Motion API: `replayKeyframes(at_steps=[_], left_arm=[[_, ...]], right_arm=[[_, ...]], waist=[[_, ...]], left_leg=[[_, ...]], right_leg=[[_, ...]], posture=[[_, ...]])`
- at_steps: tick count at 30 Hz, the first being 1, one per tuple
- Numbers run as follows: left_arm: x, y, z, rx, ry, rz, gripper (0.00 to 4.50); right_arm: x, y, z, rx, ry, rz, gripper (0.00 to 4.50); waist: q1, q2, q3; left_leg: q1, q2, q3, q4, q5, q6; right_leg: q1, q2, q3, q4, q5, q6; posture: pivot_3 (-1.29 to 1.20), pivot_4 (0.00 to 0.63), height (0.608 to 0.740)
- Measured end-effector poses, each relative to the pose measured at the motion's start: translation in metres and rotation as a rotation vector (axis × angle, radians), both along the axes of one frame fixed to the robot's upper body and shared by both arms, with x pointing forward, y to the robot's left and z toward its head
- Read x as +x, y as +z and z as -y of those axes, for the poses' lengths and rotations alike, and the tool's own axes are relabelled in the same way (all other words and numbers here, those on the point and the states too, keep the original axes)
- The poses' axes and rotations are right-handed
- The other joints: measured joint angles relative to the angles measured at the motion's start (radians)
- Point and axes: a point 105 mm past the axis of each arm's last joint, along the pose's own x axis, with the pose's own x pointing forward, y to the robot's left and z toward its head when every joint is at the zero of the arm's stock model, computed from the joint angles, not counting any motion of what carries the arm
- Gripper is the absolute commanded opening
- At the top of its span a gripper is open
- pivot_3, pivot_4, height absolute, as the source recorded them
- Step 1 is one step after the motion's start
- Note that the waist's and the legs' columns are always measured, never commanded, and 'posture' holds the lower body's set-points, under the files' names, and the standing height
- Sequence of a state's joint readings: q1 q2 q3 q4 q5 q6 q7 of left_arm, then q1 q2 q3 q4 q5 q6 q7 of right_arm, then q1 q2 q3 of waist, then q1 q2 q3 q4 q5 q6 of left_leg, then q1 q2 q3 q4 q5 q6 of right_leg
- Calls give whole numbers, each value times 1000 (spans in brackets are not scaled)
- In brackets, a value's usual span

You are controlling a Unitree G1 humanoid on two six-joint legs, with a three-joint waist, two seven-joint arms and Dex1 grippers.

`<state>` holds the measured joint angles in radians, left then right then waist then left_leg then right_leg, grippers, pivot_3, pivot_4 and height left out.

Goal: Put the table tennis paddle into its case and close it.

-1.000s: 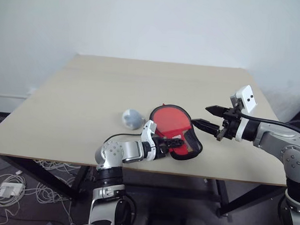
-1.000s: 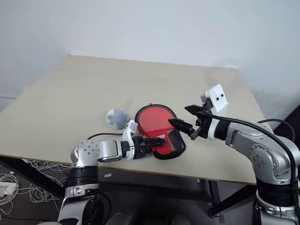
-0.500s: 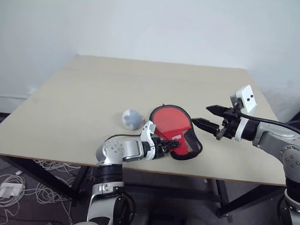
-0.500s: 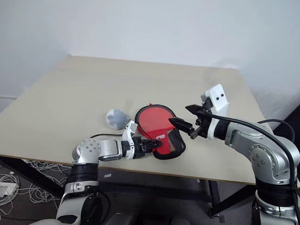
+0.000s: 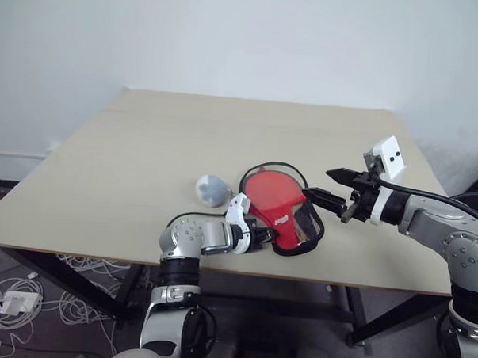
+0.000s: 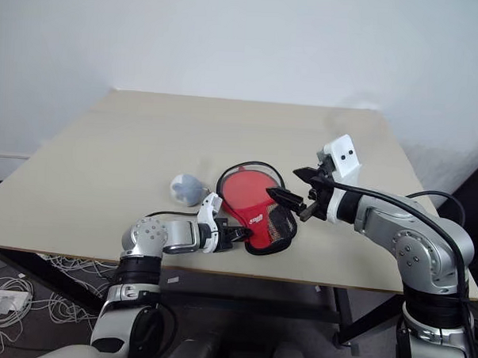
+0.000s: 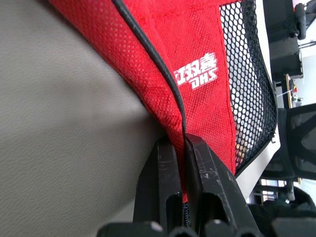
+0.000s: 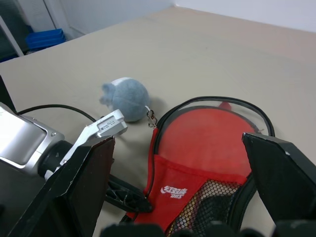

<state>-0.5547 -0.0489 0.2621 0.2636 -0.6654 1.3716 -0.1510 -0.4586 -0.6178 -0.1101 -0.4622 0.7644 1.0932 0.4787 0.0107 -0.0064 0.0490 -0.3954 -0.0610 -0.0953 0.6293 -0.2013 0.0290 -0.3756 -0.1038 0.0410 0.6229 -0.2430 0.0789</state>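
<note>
Left pincer (image 7: 183, 148) has clamped onto the case's (image 5: 289, 221) edge.

A: Head pair looks forward and down over the whole table (image 5: 145, 159), both eyes sharing it.

B: Left wrist camera sits tight against the case (image 7: 197, 74), facing right. Right wrist camera hangs higher, facing left, sharing that case with the pair.

Red case (image 5: 282, 216), black mesh, white logo
</note>
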Motion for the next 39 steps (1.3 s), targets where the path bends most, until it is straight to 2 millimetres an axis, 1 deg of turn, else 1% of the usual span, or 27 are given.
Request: replayKeyframes(at_steps=[4,7,10,12,16,20,25,31,35,39], left_arm=[[-8,4,0,-10,-69,-4,15],[-21,10,6,-19,-173,-16,15],[-34,15,9,-25,-272,-17,15],[-44,15,6,-1,-335,0,15],[-66,13,4,-16,-443,1,15],[-77,21,4,-35,-519,25,15],[-88,21,-2,-31,-568,23,15],[-94,23,-17,3,-600,37,15],[-99,16,-34,39,-594,3,15],[-99,15,-46,69,-587,2,15]], right_arm=[[0,0,0,-1,-3,2,4500],[1,1,0,-1,-3,4,4500],[1,0,-1,-2,0,1,4500],[0,0,-2,-2,6,0,4500],[0,0,-2,-2,8,-3,4500],[0,-2,-4,-2,16,-7,4500],[0,-2,-4,-2,18,-10,4500],[0,-6,-6,-3,26,-25,4500],[0,-9,-8,-1,34,-37,4500],[0,-9,-9,2,40,-38,4500]], waist=[[0,-1,0],[0,-1,1],[-1,-1,1],[-1,-1,1],[-1,0,1],[-1,0,1],[-1,0,1],[-3,0,1],[-7,0,1],[-7,0,1]], left_leg=[[-2,0,0,0,-1,0],[-8,-1,0,0,-1,0],[-15,-3,1,1,0,0],[-15,-2,1,1,0,1],[-15,-1,1,1,-1,-1],[-15,-1,1,1,-1,0],[-15,-1,1,1,-1,0],[-15,-1,1,1,-1,0],[-15,-1,1,1,-1,0],[-15,-1,1,1,-1,0]], right_leg=[[-3,1,0,0,0,0],[-9,1,1,1,1,0],[-15,2,1,2,4,-5],[-15,2,1,2,4,-6],[-15,2,1,2,4,-6],[-15,2,1,2,4,-6],[-15,2,1,2,4,-6],[-15,3,1,2,4,-6],[-15,3,1,2,4,-7],[-16,3,1,2,4,-7]], posture=[[0,0,739],[0,0,739],[0,0,739],[0,0,739],[0,0,739],[0,0,739],[0,0,739],[0,0,739],[0,0,739],[0,0,739]])
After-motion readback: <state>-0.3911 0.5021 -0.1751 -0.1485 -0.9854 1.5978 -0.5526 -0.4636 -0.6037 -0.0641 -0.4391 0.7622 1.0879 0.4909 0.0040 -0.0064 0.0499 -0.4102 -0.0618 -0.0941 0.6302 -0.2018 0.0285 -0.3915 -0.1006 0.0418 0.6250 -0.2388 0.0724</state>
